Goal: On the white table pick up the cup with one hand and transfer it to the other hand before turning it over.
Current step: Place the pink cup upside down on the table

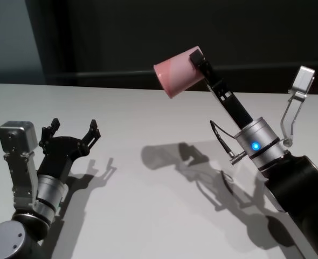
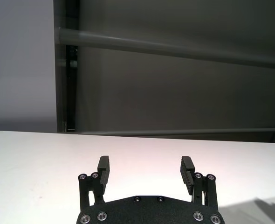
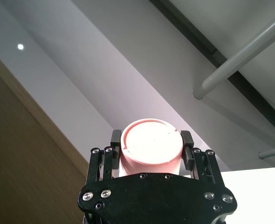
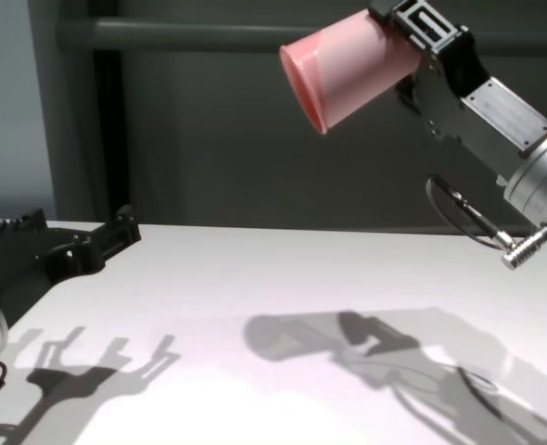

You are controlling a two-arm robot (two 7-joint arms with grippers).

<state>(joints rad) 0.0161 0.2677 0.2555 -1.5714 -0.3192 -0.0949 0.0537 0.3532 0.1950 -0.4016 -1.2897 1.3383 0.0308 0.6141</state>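
Observation:
My right gripper (image 1: 198, 60) is shut on the narrow base of the pink cup (image 1: 176, 72) and holds it high above the white table (image 1: 148, 205), tilted, rim pointing left and slightly down. The cup also shows in the chest view (image 4: 348, 69) and in the right wrist view (image 3: 151, 150), between the fingers (image 3: 115, 140). My left gripper (image 1: 73, 129) is open and empty, low over the table at the left, well apart from the cup. It shows in the left wrist view (image 2: 146, 169) and in the chest view (image 4: 69, 236).
A dark wall with a grey horizontal rail (image 2: 175, 49) runs behind the table's far edge. The cup's and the arm's shadow (image 1: 170, 156) lies on the table's middle.

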